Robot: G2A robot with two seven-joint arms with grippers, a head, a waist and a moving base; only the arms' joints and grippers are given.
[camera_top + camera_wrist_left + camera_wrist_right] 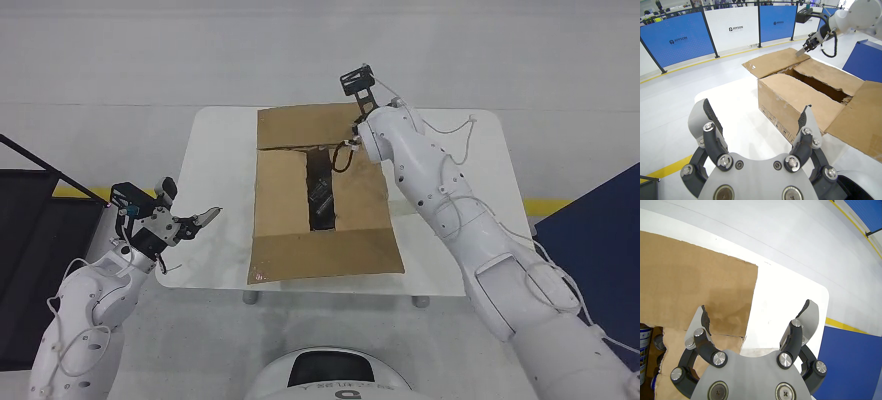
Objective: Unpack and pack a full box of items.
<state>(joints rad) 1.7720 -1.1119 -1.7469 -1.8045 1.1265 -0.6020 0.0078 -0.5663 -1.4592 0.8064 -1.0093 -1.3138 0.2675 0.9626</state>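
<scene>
A brown cardboard box [290,215] stands in the middle of the white table [220,160]. Its two long top flaps lie nearly closed, leaving a dark slot [320,190] between them, and both end flaps are folded outward. Cans [643,336] show through a gap inside the box. My right gripper [756,313] is open over the far flap [687,275] at the box's far right corner, one finger above the cardboard; farther off its tip [800,52] sits at that flap's edge. My left gripper [755,113] is open and empty, hovering near the table's left edge [197,222], apart from the box [781,91].
White table [730,106] lies bare to the left of the box and also beyond its far right corner [787,294]. A dark rack [25,230] stands off the table's left side and a blue panel [605,230] off its right. Blue and white barriers [715,32] stand behind.
</scene>
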